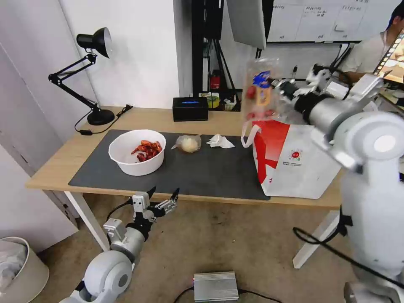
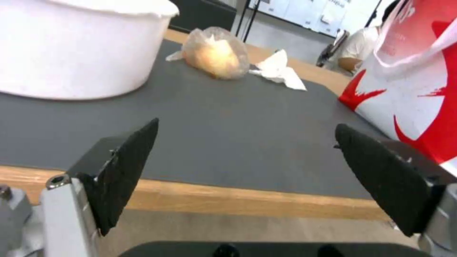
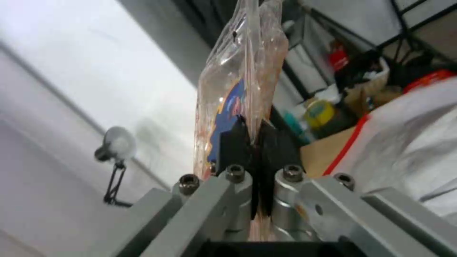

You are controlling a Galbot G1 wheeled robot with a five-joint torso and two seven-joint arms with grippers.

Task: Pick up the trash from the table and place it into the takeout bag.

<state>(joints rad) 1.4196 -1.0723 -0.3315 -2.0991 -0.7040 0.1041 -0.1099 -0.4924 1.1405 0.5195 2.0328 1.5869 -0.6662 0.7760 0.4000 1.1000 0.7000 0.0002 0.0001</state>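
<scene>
The right claw (image 3: 252,137), clamped on a clear plastic bag (image 1: 261,89), holds it raised above the white-and-red takeout bag (image 1: 294,162) on the bench (image 1: 54,168), while the left claw (image 1: 163,195) hangs spread apart just in front of the bench's near edge.

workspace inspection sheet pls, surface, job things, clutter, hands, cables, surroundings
Surface: wooden table with a dark grey mat.
Job's things: white bowl of red shells, small clear bag with a pale lump and crumpled tissue on the mat; takeout bag at the mat's right end; clear plastic bag held above it.
Clutter: black tissue box, desk lamp.
Hands: left hand open, low before the table's front edge; right hand shut on the plastic bag.
Cables: lamp cord on the table; black cable by the right arm.
Surroundings: bin and metal box on the floor.
</scene>
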